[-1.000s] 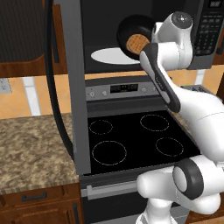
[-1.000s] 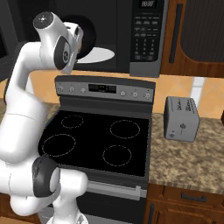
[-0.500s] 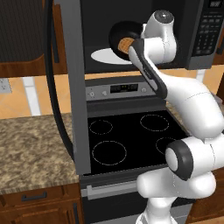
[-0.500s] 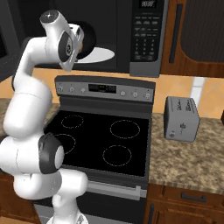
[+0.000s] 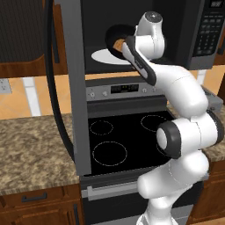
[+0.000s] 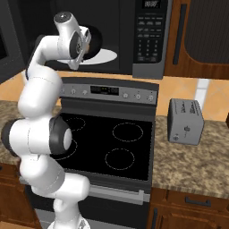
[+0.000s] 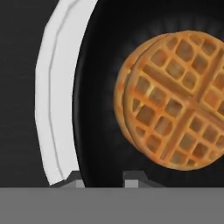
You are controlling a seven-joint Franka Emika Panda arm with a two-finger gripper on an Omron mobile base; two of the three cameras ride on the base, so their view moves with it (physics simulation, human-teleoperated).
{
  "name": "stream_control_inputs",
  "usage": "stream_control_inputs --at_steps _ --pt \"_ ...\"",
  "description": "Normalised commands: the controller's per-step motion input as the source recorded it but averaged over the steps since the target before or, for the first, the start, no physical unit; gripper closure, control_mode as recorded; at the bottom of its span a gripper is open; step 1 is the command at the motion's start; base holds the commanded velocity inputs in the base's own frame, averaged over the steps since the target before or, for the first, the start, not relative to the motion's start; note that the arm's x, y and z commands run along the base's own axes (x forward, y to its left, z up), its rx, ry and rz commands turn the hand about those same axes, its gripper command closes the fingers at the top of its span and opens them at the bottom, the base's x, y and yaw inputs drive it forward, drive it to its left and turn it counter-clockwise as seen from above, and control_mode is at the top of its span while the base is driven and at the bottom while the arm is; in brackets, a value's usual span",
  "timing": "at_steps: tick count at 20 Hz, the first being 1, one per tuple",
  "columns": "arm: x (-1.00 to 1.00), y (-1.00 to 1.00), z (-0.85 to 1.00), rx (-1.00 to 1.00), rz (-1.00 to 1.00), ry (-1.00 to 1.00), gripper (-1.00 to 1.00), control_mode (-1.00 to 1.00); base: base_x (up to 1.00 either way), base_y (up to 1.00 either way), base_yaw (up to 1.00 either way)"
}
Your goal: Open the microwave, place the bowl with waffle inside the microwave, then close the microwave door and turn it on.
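Hand view shows the pincer [image 7: 107,177] nipping the rim of the stiff, light bowl [image 7: 96,109], whose loose waffle [image 7: 175,98] could slide if tipped.

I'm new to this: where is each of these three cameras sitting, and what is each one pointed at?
Left base view: behind the arm on its left, looking forward and down at the stove and the open microwave; the white arm rises from lower right.
Right base view: behind on the right, facing the same stove, plus a toaster; the arm rises from lower left.
Hand view: on the hand, looking along the fingers at the bowl with the waffle.
Both base views share stove, microwave and arm.
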Motion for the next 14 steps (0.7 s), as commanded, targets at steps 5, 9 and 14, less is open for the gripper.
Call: stream_control_inputs --at_steps 5,9,14 --pt "0.58 0.00 -0.01 0.14 0.00 0.00 1.00 -1.00 0.00 0.00 0.00" --pt "0.57 0.00 -0.22 0.10 0.00 0.00 1.00 -1.00 0.00 0.00 0.00" --pt "0.49 0.00 -0.42 0.07 0.00 0.00 -1.00 -1.00 0.00 0.00 0.00"
